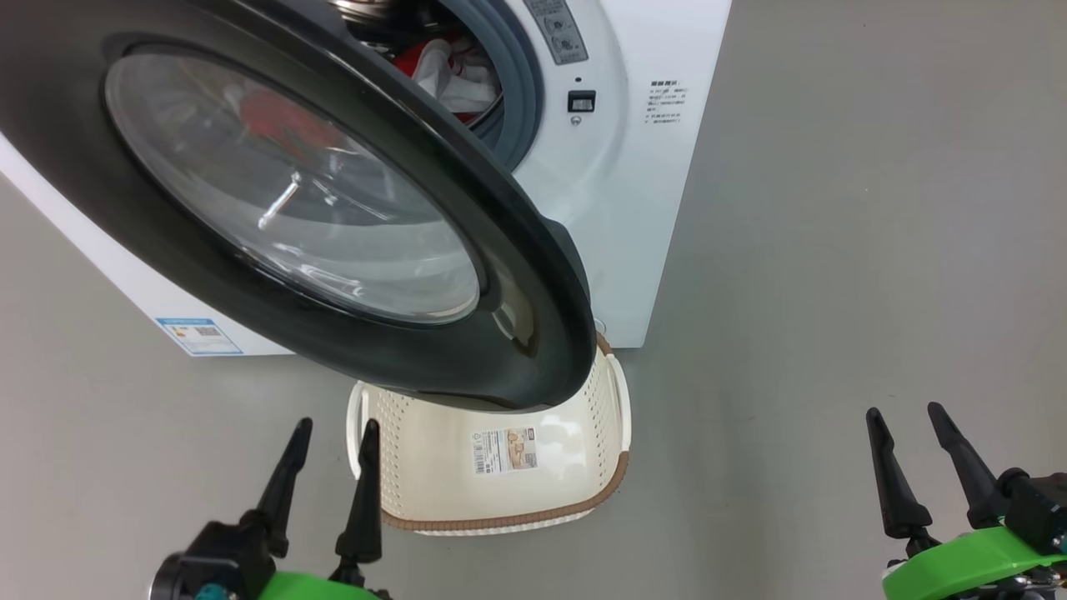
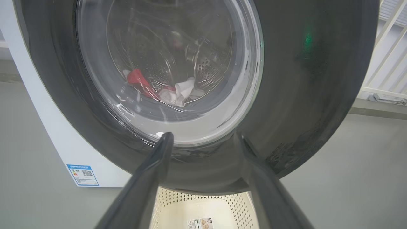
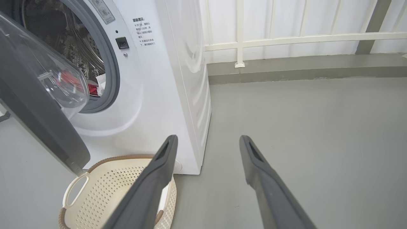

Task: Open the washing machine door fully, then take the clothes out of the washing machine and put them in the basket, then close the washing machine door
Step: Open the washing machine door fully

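- The washing machine door [image 1: 292, 192] hangs half open over the basket [image 1: 613, 417], probably set close for catching.
- The clothes [image 1: 442, 71] lie inside the washing machine [image 1: 633, 208].
- Left end effector [image 1: 338, 425] and right end effector [image 1: 904, 410]: wide, empty.

Bright even light, glare on washing machine door [image 1: 292, 208], wrist-view edges bowed

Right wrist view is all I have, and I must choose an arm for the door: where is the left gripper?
Observer: The left gripper is open and empty at the head view's lower left, fingertips by the basket's left handle.
Operator: What does it point at?
Observer: The washing machine door's lower black rim, just above the basket.
Operator: Anything in the basket?
Observer: Nothing showing: a bare bottom with a paper label; the door hides its far end.
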You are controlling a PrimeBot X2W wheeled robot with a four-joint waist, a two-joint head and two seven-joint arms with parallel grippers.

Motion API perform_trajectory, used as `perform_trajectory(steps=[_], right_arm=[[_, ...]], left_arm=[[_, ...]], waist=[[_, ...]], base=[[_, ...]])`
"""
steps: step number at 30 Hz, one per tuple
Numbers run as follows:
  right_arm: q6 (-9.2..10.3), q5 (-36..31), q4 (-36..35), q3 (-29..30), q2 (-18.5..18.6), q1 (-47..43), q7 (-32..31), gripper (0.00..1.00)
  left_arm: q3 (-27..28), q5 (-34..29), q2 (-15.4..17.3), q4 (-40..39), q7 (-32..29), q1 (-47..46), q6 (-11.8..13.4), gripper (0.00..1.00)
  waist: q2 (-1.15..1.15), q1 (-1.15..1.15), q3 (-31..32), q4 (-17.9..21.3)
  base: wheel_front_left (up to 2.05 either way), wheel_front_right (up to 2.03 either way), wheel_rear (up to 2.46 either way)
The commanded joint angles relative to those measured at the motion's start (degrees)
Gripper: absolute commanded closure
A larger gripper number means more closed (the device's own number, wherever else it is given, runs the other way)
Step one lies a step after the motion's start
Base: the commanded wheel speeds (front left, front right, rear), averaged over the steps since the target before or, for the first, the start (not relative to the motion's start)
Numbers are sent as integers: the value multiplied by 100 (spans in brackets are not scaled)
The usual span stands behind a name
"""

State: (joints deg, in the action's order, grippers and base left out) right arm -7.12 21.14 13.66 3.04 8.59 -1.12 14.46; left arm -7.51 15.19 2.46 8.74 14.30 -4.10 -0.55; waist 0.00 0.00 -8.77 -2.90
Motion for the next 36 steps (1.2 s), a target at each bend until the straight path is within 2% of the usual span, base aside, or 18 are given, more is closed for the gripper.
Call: perform_trajectory(steps=[1, 7, 8, 9, 10, 11, 16, 21, 31, 36], right_arm=[[-36, -9, -133, -138, 110, -5, 53, 0], [-36, 105, -211, -254, 105, 74, 53, 0], [-36, 179, -231, -310, 103, 95, 53, 10], [-36, 253, -262, -377, 114, 128, 53, 53], [-36, 331, -295, -452, 131, 167, 53, 65], [-36, 418, -319, -541, 151, 208, 53, 99], [-36, 966, -476, -933, 236, 485, 53, 100], [-36, 1836, -621, -1419, 381, 915, 53, 100], [-36, 4159, -725, -2897, 1035, 2143, 53, 100], [-36, 5017, -714, -3588, 1409, 2759, 53, 100]], left_arm=[[159, 12, 42, -139, 70, 47, -31, 0], [151, 21, 42, -142, 70, 78, -23, 0], [147, 23, 42, -142, 70, 82, -23, 0], [143, 26, 42, -143, 70, 84, -24, 0], [137, 30, 42, -145, 70, 82, -24, 0], [131, 36, 42, -144, 70, 80, -23, 0], [82, 73, 42, -145, 70, 67, -9, 0], [13, 109, 42, -158, 70, 69, 15, 0], [-171, 188, 42, -162, 70, 6, 36, 0], [-278, 247, 42, -166, 70, -35, 64, 0]], waist=[[0, 0, 8, -5], [0, 0, 30, -7], [0, 0, 30, -10], [0, 0, 27, -13], [0, 0, 24, -18], [0, 0, 25, -24], [0, 0, 27, -86], [0, 0, 18, -176], [0, 0, -86, -450], [0, 0, -203, -581]], base=[[0, 0, 0], [0, 0, 0], [0, 0, 0], [0, 0, 0], [0, 0, 0], [0, 0, 0], [0, 0, 0], [0, 0, 0], [0, 0, 0], [0, 0, 0]])
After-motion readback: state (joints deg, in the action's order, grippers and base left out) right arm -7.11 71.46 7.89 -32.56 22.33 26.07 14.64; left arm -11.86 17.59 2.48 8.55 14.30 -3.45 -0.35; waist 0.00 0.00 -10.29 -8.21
